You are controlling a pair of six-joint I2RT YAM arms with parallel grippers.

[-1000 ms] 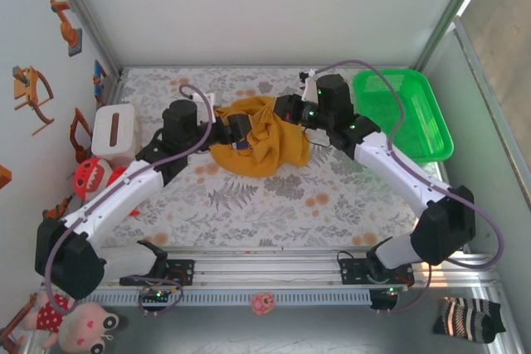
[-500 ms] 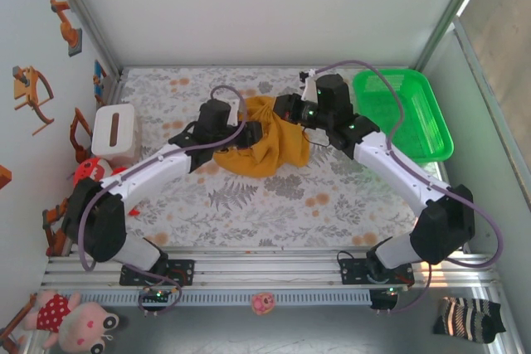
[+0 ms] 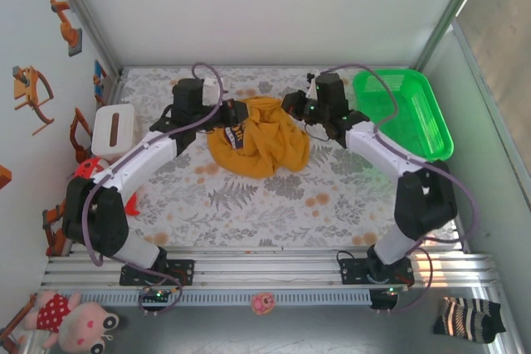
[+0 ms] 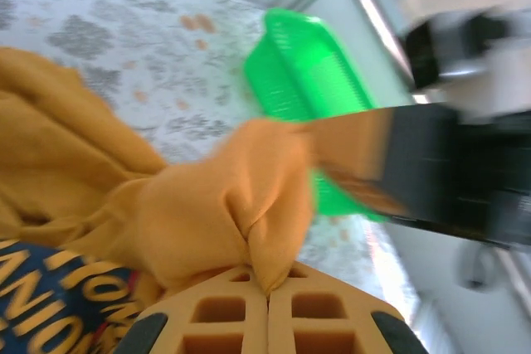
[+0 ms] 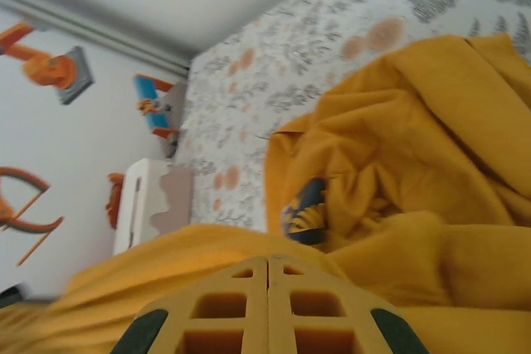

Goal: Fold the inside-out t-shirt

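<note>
The shirt (image 3: 257, 145) lies bunched at the far middle of the worktop (image 3: 265, 205), its shape lost in folds. The left end effector (image 3: 236, 114) and right end effector (image 3: 289, 106) each pinch raised cloth at its top. A green basket (image 3: 440, 126) stands apart on the right. The dark print (image 4: 50, 288) is cut off and unreadable.

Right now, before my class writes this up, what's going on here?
Two robot arms are working on a mustard-yellow cotton t-shirt lying bunched on the floral-patterned table. The left jaws are shut on a fold of cloth at its far left edge, and the right jaws pinch its far right edge. Nothing is folded yet. A green plastic basket sits to the right, apart from the shirt.
</note>
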